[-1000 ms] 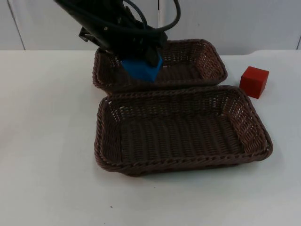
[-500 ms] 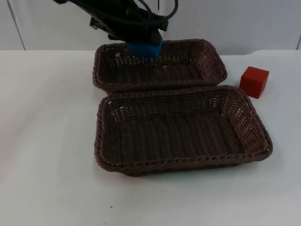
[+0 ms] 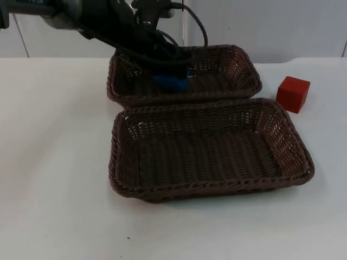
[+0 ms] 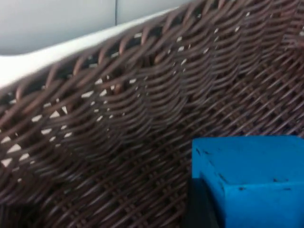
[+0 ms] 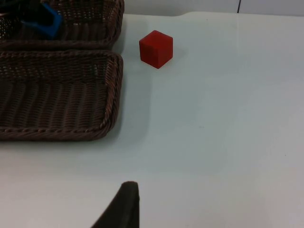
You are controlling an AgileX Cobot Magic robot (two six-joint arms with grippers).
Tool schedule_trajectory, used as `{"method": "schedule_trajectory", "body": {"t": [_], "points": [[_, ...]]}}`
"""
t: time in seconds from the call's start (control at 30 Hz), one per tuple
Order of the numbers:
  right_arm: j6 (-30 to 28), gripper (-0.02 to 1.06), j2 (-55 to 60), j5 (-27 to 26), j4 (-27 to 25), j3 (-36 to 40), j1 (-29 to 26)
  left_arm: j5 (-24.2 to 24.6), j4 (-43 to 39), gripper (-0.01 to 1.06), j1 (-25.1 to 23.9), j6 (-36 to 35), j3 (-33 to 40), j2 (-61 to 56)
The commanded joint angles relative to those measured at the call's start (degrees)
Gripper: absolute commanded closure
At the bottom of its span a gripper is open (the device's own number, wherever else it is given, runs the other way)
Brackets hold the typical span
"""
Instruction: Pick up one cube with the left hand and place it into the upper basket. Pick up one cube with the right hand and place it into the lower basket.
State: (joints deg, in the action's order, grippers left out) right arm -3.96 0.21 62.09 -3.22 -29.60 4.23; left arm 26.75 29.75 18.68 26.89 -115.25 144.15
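Observation:
My left gripper reaches down into the upper basket and is shut on a blue cube. In the left wrist view the blue cube sits low against the basket's woven wall; whether it touches the floor I cannot tell. The lower basket in front holds nothing. A red cube rests on the table right of both baskets. My right gripper waits over bare table to the right, apart from the red cube.
The two brown wicker baskets touch along their long sides. In the right wrist view the lower basket's rim lies beside the red cube, and the blue cube shows inside the upper basket. The grey partition wall stands behind.
My left gripper carried the blue cube back over the upper basket, then lowered it down inside the basket. The red cube and both baskets stayed put.

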Motion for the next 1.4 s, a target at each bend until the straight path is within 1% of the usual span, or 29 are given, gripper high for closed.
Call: {"method": "schedule_trajectory", "body": {"t": [0.0, 0.33, 0.37, 0.4, 0.43, 0.5, 0.53, 0.67, 0.7, 0.77, 0.8, 0.83, 0.87, 0.93, 1.03, 1.13, 1.2, 1.3, 1.37], "points": [[-0.21, -0.01, -0.21, -0.21, 0.06, 0.09, -0.49, -0.74, -0.23, 1.05, -0.10, 0.06, -0.41, 0.45], [-0.21, -0.01, -0.21, -0.21, 0.06, 0.09, -0.49, -0.70, -0.40, 1.05, -0.10, 0.06, -0.41, 1.12], [-0.21, -0.01, -0.21, -0.21, 0.06, 0.09, -0.49, -0.47, -0.29, 1.05, -0.10, 0.06, -0.41, 1.12], [-0.21, -0.01, -0.21, -0.21, 0.06, 0.09, -0.49, -0.17, -0.29, 1.02, -0.10, 0.06, -0.41, 1.12], [-0.21, -0.01, -0.21, -0.21, 0.06, 0.09, -0.49, -0.07, -0.29, 0.97, -0.10, 0.06, -0.41, 1.12], [-0.21, -0.01, -0.21, -0.21, 0.06, 0.09, -0.49, 0.44, -0.01, 0.82, -0.10, 0.06, -0.41, 1.01], [-0.21, -0.01, -0.21, -0.21, 0.06, 0.09, -0.49, 0.44, -0.01, 0.82, -0.10, 0.06, -0.41, 1.01], [-0.21, -0.01, -0.21, -0.21, 0.06, 0.09, -0.49, 1.85, 0.08, 0.37, -0.10, 0.06, -1.04, 0.39], [-0.21, -0.01, -0.21, -0.21, 0.06, 0.09, -0.49, 1.85, 0.08, 0.37, -0.10, 0.06, -1.04, 0.39], [-0.32, -0.01, -0.21, -0.21, 0.06, 0.09, -0.49, 2.57, 0.70, 0.16, -0.10, 0.06, -1.03, -0.89], [-0.32, -0.01, -0.21, -0.21, 0.06, 0.09, -0.49, 3.05, 0.70, 0.10, -0.10, 0.06, -1.03, -1.57], [-0.32, -0.01, -0.21, -0.21, 0.06, 0.09, -0.49, 3.05, 0.70, 0.10, -0.10, 0.06, -1.03, -1.57], [-0.32, -0.01, -0.21, -0.21, 0.06, 0.09, -0.49, 3.48, 0.70, 0.07, -0.10, 0.06, -1.03, -2.27], [-0.32, -0.01, -0.21, -0.21, 0.06, 0.09, -0.49, 4.78, 0.70, 0.04, -0.10, 0.06, -1.03, -4.15], [-0.32, -0.01, -0.21, -0.21, 0.06, 0.09, -0.49, 6.08, 0.70, 0.04, -0.10, 0.06, -1.03, -6.51], [-0.32, -0.01, -0.21, -0.21, 0.06, 0.09, -0.49, 8.56, 0.58, 0.04, -0.10, 0.06, -1.03, -10.47], [-0.32, -0.01, -0.21, -0.21, 0.06, 0.09, -0.49, 9.16, 0.58, 0.04, -0.10, 0.06, -1.03, -11.88], [-0.32, -0.01, -0.21, -0.21, 0.06, 0.09, -0.49, 11.78, 0.58, 0.04, -0.10, -0.23, -1.03, -16.44], [-0.32, -0.01, -0.21, -0.21, 0.06, 0.09, -0.49, 12.40, 0.58, 0.04, -0.10, -0.23, -1.03, -17.50]]}}
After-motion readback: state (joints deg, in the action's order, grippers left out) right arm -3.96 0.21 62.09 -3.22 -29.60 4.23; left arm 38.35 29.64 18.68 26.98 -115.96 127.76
